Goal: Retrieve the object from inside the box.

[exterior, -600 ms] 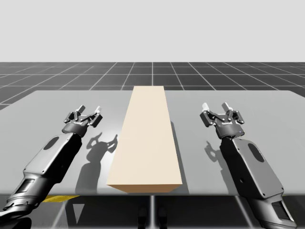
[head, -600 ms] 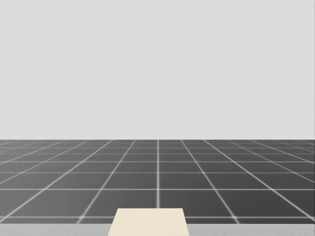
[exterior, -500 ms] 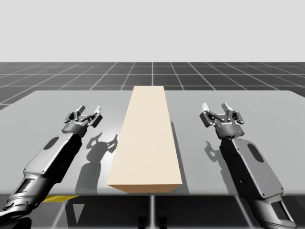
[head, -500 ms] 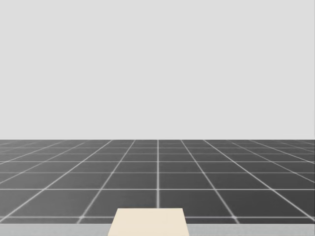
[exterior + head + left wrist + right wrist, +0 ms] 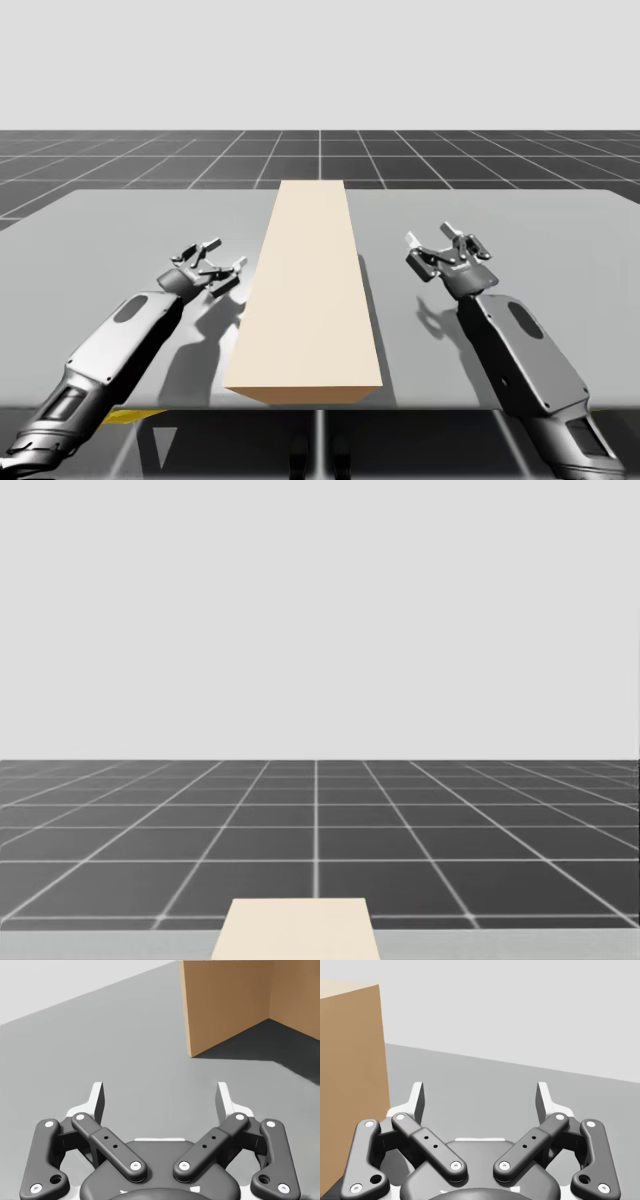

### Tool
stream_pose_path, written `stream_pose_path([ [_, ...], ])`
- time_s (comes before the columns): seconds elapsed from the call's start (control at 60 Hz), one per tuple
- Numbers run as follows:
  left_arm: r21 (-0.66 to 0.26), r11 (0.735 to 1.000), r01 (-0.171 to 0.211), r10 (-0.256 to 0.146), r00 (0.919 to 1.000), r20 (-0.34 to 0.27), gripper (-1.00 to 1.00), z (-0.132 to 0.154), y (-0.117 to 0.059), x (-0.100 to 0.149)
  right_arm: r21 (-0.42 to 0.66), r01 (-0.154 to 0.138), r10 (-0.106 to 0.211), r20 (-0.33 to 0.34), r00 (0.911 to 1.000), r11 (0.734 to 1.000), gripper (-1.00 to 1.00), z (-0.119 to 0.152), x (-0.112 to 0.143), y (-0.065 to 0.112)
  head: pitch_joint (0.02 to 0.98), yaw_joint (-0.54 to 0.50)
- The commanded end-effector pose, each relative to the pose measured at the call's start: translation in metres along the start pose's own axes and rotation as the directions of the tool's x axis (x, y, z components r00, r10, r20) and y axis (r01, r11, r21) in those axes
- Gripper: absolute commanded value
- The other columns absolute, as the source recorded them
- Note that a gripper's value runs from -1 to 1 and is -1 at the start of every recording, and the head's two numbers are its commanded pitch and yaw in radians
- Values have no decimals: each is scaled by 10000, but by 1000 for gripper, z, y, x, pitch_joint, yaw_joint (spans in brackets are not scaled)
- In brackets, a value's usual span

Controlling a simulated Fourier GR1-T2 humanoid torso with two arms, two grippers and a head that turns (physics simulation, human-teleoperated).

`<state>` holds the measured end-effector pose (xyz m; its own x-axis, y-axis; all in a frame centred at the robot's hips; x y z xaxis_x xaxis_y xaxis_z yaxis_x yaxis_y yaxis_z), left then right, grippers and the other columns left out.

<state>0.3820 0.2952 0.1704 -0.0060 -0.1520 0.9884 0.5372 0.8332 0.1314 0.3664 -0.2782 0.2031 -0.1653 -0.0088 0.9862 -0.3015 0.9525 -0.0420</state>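
Box (image 5: 305,290) stands at the centre of the table (image 5: 110,230) in the high view, its pale top flat and unbroken, the object inside hidden. The left gripper (image 5: 222,258) hovers near the box's 9 o'clock side, fingers spread and empty. The right gripper (image 5: 432,237) hangs a little further off at 3 o'clock, likewise spread and empty.

In the head view, the box (image 5: 296,932) top pokes in at 6 o'clock before a dark gridded floor (image 5: 320,830).

In the left wrist view, the left gripper (image 5: 161,1097) stands wide with bare table between its fingers. The box (image 5: 225,1000) shows brown walls ahead at about 1 o'clock, apart from the fingers.

In the right wrist view, the right gripper (image 5: 481,1097) is equally wide and holds nothing. The box (image 5: 350,1045) rises beside it at about 10 o'clock, not touching.

By this showing, the task has barely begun: neither gripper touches the box, and reaching in and lifting the object out both seem to remain.
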Motion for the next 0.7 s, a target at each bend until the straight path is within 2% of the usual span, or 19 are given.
stream_pose_path([
  [0.017, -2363, 9660, 1052, -1162, 9927, -331, -1000, 1, -53, -12, 1349, -342, 298, 347, 9990, 9903, -1000, 6, -7, 19, 60, -12],
  [0.033, -2662, 9570, 1154, -1287, 9911, -329, -1000, 2, -60, -12, 1539, -289, 223, 446, 9988, 9877, -1000, 7, -7, 22, 60, -13],
  [0.067, -2836, 9511, 1221, -1354, 9904, -278, -1000, 4, -65, -12, 1662, -377, 303, 471, 9984, 9854, -1000, 9, -7, 24, 60, -14],
  [0.1, -3186, 9392, 1284, -1439, 9893, -255, -1000, 6, -74, -12, 1820, -694, 576, 696, 9959, 9809, -1000, 12, -7, 28, 59, -16],
  [0.15, -3480, 9286, 1287, -1444, 9893, -194, -1000, 8, -85, -11, 1862, -999, 827, 979, 9918, 9774, -1000, 15, -7, 34, 58, -19],
  [0.183, -3606, 9231, 1336, -1506, 9884, -194, -1000, 10, -90, -11, 1896, -959, 763, 1081, 9912, 9772, -1000, 18, -7, 37, 57, -21],
  [0.2, -3761, 9169, 1334, -1495, 9887, -136, -1000, 12, -94, -10, 1767, -1080, 860, 1282, 9880, 9783, -1000, 19, -8, 40, 57, -22],
  [0.233, -3839, 9141, 1303, -1462, 9892, -124, -1000, 13, -97, -10, 1774, -1157, 941, 1258, 9876, 9773, -1000, 21, -7, 42, 56, -23],
  [0.25, -3967, 9093, 1257, -1426, 9897, -133, -1000, 14, -100, -11, 1677, -1339, 1134, 1261, 9855, 9767, -1000, 24, -8, 44, 54, -24],
  [0.283, -4057, 9054, 1249, -1420, 9898, -123, -1000, 16, -103, -11, 1792, -1151, 923, 1307, 9871, 9771, -1000, 25, -8, 45, 53, -25],
  [0.483, -4454, 8881, 1130, -1311, 9913, -98, -1000, 6, -120, -6, 1678, -1168, 924, 1463, 9849, 9789, -1000, 27, -11, 49, 52, -30],
  [0.567, -4453, 8865, 1256, -1515, 9882, -228, -1000, -6, -126, -8, 1629, -984, 739, 1503, 9859, 9817, -1000, 28, -11, 51, 53, -31],
  [0.7, -4400, 8911, 1111, -1371, 9902, -277, -1000, -28, -127, -4, 1494, -700, 486, 1421, 9887, 9863, -1000, 31, -12, 53, 53, -29],
])
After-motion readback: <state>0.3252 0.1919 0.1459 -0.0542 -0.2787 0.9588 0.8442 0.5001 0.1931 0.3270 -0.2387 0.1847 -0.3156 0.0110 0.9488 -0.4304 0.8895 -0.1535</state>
